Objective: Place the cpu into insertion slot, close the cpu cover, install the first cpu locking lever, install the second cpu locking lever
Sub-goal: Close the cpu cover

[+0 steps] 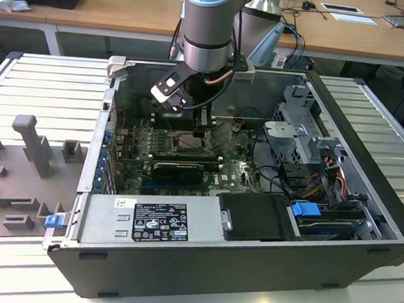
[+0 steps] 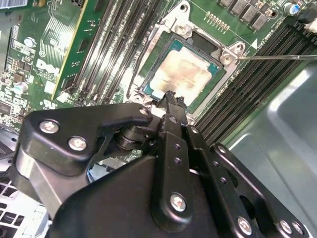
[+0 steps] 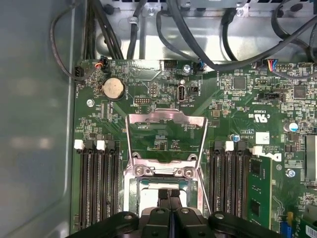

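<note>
Currently I see the small, flat, square cpu (image 2: 185,74) with its pale silver-grey metal top lying inside the square dark insertion slot (image 2: 224,55) with the grey metal rim. It lies flat with the metal top facing up, and its four edges run parallel to the rim. Being square, it has no long axis, but two of its sides line up with the long black memory slots (image 3: 96,183) that flank the socket on both sides.

My black gripper (image 2: 171,95) hangs right over the socket. Its jaws are together, the tips meeting in one narrow point just above one edge of the cpu. Whether they touch the chip I cannot tell.

The thin silvery metal cpu cover (image 3: 166,118), a square frame with a large window, is swung open on its hinge at the socket's edge. It leans toward the round silver coin battery (image 3: 112,88), and the green circuit board (image 3: 237,99) shows through its window. A thin straight metal rod (image 2: 277,57) reaches out from one corner of the rim across the neighbouring memory slots.

From the exterior view, the grey and blue arm (image 1: 208,20) comes straight down into the open dark computer case (image 1: 249,273), which lies on its side on a pale ribbed table (image 1: 47,78).
</note>
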Tool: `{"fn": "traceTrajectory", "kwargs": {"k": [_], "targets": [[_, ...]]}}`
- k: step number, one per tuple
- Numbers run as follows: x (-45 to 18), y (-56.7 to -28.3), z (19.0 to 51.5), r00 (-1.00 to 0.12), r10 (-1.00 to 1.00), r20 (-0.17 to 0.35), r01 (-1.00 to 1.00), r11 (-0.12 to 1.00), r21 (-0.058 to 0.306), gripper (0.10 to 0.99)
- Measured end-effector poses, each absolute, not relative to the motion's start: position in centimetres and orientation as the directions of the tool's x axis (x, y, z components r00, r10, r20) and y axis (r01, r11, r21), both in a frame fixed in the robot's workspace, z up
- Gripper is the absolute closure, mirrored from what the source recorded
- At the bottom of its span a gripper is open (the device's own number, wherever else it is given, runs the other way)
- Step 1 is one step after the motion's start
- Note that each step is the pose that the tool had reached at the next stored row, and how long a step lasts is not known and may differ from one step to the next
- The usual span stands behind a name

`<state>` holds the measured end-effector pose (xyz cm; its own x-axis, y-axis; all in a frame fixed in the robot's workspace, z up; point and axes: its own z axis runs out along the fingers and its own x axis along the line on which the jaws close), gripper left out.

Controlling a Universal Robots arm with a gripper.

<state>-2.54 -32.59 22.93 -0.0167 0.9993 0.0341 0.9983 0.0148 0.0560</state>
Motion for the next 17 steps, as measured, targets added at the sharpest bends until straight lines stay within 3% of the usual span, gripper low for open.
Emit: {"fn": "traceTrajectory", "kwargs": {"k": [17], "targets": [[-2.24, -32.59, 23.80, -0.017, 0.999, 0.034, 0.998, 0.015, 0.056, 0.980]]}}
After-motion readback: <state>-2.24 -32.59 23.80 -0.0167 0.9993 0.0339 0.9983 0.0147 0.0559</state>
